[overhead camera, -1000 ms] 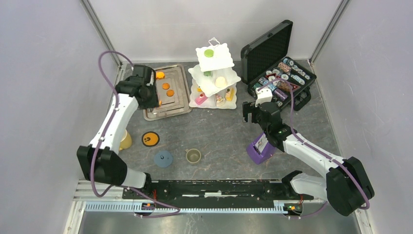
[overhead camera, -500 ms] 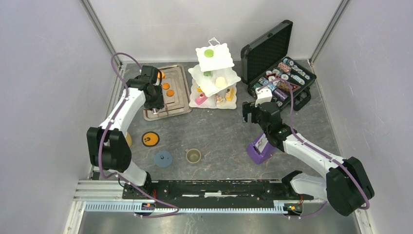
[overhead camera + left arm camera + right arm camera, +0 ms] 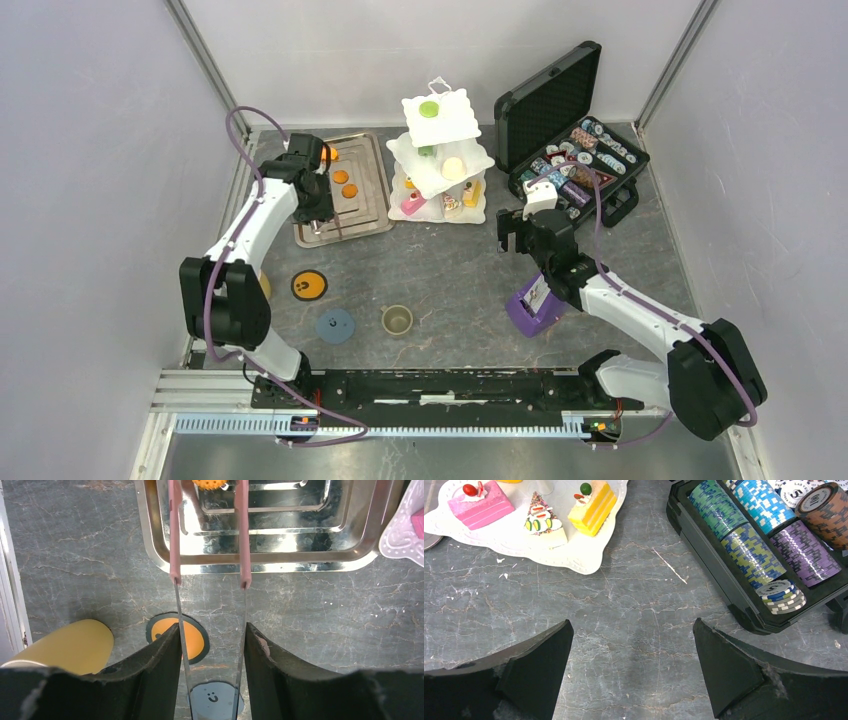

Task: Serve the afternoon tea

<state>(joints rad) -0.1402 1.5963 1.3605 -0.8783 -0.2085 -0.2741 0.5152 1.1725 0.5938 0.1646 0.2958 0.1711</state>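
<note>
The white three-tier stand [image 3: 440, 150] holds green, cream, pink and yellow pastries. Its bottom tier [image 3: 574, 555] shows a pink cake [image 3: 476, 505] and a yellow cake [image 3: 591, 507]. Orange pastries [image 3: 341, 177] lie on a steel tray [image 3: 340, 225]. My left gripper [image 3: 318, 212] is shut on pink-tipped metal tongs [image 3: 175, 555]. The tongs' tips stand apart over the tray, past its near rim [image 3: 260, 567], on either side of an orange pastry [image 3: 210, 483]. My right gripper [image 3: 512, 232] is open and empty [image 3: 633, 630] over bare table, near the stand. The yellow mug [image 3: 65, 647], olive cup [image 3: 397, 320], orange coaster [image 3: 309, 285] and blue coaster [image 3: 335, 325] sit at the front left.
The open black case of poker chips [image 3: 575, 160] stands at the back right, close to my right gripper [image 3: 744, 555]. The purple card holder [image 3: 535, 305] stands under the right forearm. Grey walls close in both sides and the back.
My left arm swung its elbow inward and carried the tongs a little right over the tray's near part. It has barely moved in the last half second. The right arm is still.
</note>
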